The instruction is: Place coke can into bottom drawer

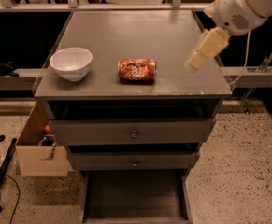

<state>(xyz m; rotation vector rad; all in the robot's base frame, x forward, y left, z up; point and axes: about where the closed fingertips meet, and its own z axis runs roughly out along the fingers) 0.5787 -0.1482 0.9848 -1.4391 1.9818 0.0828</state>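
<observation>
The coke can (137,70) lies on its side on the grey cabinet top (131,31), near the front edge at the middle. It is red-orange with white script and looks dented. The bottom drawer (136,199) is pulled out below the cabinet, a shallow dark tray with nothing visible in it. My gripper (197,59) hangs over the right part of the cabinet top, to the right of the can and apart from it. It holds nothing that I can see.
A white bowl (71,63) stands on the cabinet top left of the can. Two grey drawers with round knobs (134,135) sit above the bottom drawer. A cardboard box (39,148) stands on the floor at the cabinet's left. A rail (252,71) runs at the right.
</observation>
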